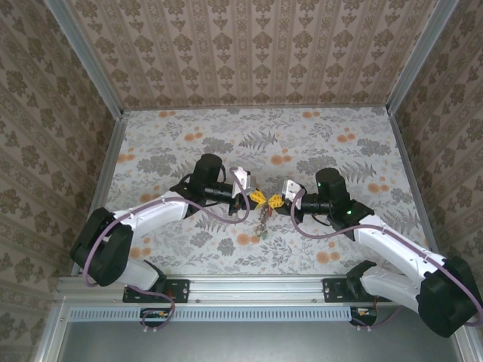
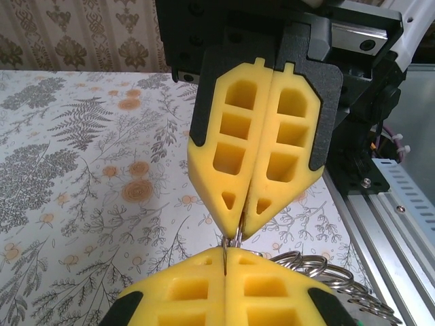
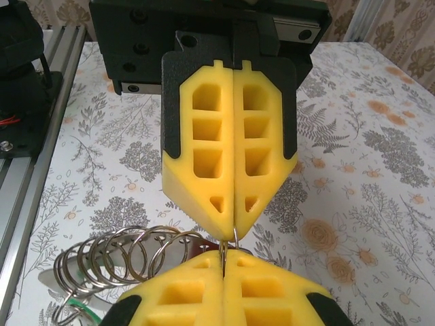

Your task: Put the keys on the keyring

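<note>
Floral-patterned surface (image 1: 317, 143) underneath. Left gripper (image 1: 258, 197), right gripper (image 1: 276, 201) tip to tip, both jaws clamped on silvery coiled metal keyring (image 3: 129, 261), lifted midway between arms, coils dangling toward bases.

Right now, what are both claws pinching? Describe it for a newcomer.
At the centre of the floral table, the yellow left claw and right claw meet tip to tip. They pinch one loop of a bunch of silver wire rings, bare shiny metal unlike the purple cables.
</note>
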Controlling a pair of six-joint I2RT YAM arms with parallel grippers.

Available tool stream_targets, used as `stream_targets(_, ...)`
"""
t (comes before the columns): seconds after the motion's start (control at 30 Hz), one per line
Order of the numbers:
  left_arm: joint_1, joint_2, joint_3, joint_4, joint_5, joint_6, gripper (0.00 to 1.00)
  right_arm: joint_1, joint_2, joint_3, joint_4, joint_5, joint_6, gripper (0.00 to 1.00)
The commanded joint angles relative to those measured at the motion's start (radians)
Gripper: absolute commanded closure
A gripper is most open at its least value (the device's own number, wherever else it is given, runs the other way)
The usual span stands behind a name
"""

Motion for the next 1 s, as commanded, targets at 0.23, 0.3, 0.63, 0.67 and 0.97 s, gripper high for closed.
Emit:
stream_targets(0.23, -0.014, -0.018, 0.029, 0.052, 0.014, 0.006, 1.0, 0.018, -0.066, 0.018, -0.04, 0.086, -0.038, 1.0)
stream_targets(0.3, -0.012, -0.029, 0.014, 0.071, -0.01, 0.002, 1.0, 0.016, -0.081, 0.019, -0.08, 0.112, -0.052, 1.0)
stream_targets(0.63, -0.009, -0.067, -0.03, 0.135, -0.077, -0.017, 1.0, 0.002, -0.118, -0.019, -0.09, 0.143, 0.033, 1.0)
stream_targets(0.67, -0.008, -0.067, -0.032, 0.138, -0.077, -0.019, 1.0, 0.002, -0.12, -0.025, -0.077, 0.139, 0.04, 1.0)
stream_targets(0.97, -0.009, -0.09, -0.063, 0.189, -0.122, -0.038, 1.0, -0.03, -0.102, -0.006, -0.088, 0.131, 0.16, 1.0)
